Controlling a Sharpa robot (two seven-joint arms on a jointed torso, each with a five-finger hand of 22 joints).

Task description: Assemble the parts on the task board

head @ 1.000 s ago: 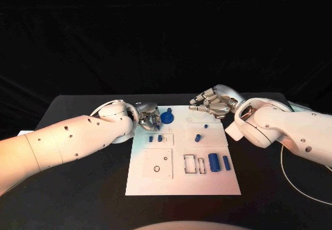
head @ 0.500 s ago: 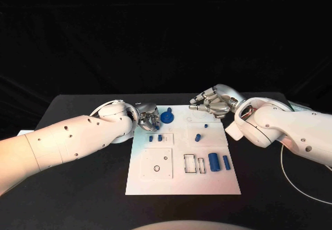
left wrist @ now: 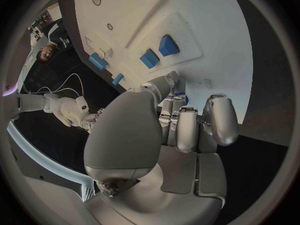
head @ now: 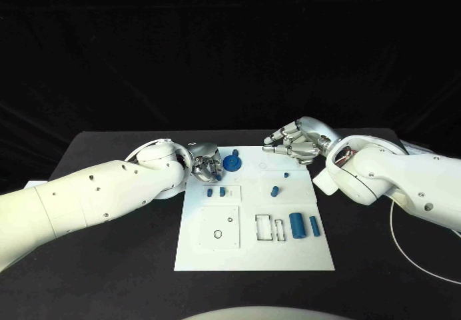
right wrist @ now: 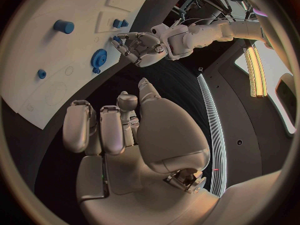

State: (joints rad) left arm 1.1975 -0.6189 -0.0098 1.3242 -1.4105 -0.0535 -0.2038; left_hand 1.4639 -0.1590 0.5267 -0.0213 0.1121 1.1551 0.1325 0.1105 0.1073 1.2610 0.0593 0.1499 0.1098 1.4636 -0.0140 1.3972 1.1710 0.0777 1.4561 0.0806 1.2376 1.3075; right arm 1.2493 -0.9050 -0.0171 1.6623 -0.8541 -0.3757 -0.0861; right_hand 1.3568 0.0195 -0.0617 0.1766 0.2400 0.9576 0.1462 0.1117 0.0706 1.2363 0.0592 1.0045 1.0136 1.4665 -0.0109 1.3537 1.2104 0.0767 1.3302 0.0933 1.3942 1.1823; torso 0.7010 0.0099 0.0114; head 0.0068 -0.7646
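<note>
The white task board [head: 254, 250] lies in the middle of the black table. A blue gear [head: 232, 162] stands near its far left corner. My left hand [head: 204, 164] hovers just left of the gear with its fingers curled in. A speck of a small blue part [left wrist: 179, 94] shows between its fingertips, and again in the right wrist view [right wrist: 117, 39]. My right hand [head: 296, 142] hangs over the board's far right corner, fingers curled [right wrist: 103, 127] with nothing in them. Two short blue pegs [head: 216, 192] stand close in front of the left hand.
More blue parts sit on the board: a peg [head: 275, 191], a small pin [head: 285, 176], a thick cylinder [head: 298, 225] and a slimmer one [head: 314, 227] beside open rectangular slots [head: 263, 228]. A white cable [head: 404, 247] trails on the table at the right.
</note>
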